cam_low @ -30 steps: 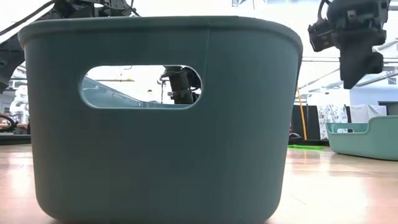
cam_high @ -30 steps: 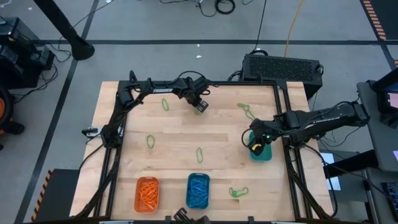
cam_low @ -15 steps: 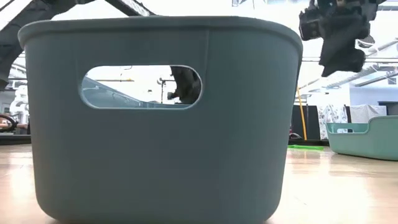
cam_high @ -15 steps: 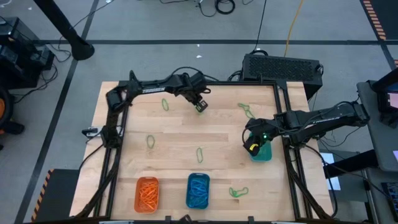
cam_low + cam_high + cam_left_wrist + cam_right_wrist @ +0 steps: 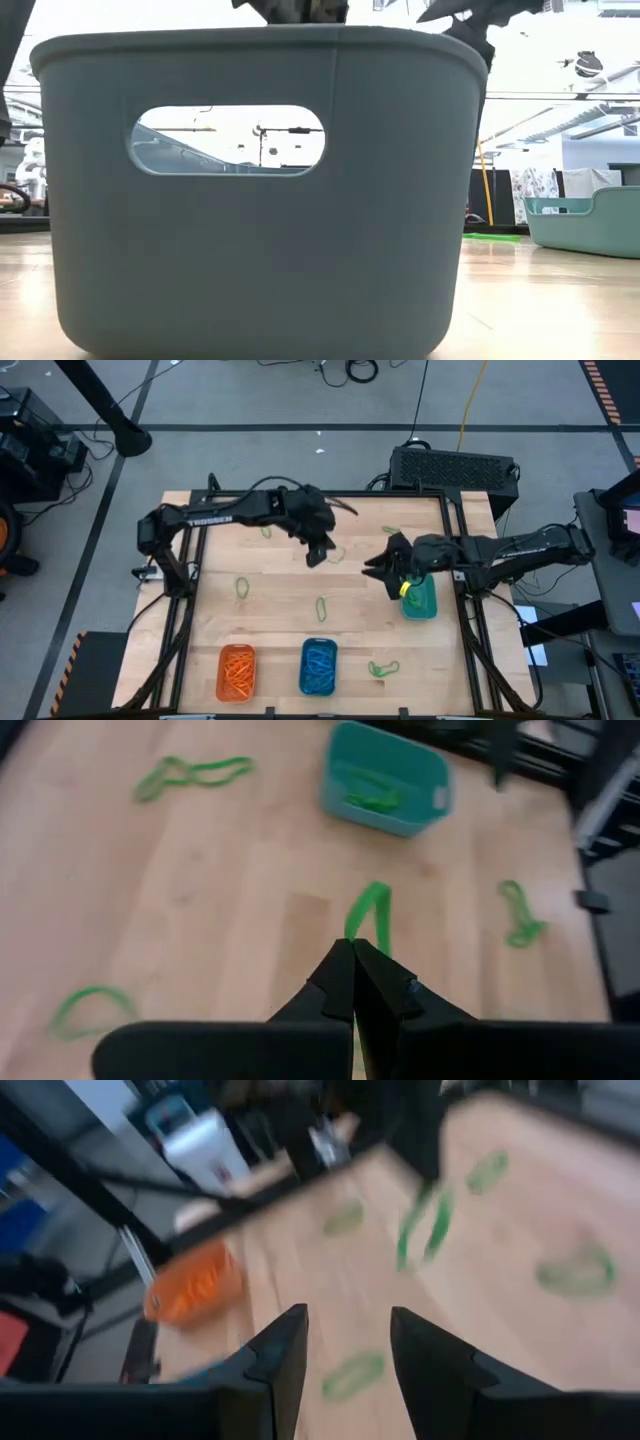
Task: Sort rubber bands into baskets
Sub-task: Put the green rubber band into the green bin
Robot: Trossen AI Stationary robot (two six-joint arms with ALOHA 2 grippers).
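1. Nearest the bottom edge of the high view, the orange basket (image 5: 237, 671) and blue basket (image 5: 318, 666) sit side by side on the wooden surface (image 5: 280, 610), each holding bands of its own colour.
2. A loose green rubber band (image 5: 382, 668) lies just right of the blue basket; others lie scattered in mid-frame, so green sorting looks unfinished.
3. At right of centre, the teal-green basket (image 5: 420, 598) holds a few green bands.
4. The right claw (image 5: 385, 568) hovers just left of that basket, its fingers parted and holding nothing.
5. Toward upper centre, the left claw (image 5: 317, 552) is pinched fully closed on a green band (image 5: 368, 915), which dangles from its tips above the surface, probably to be carried toward the teal-green basket.
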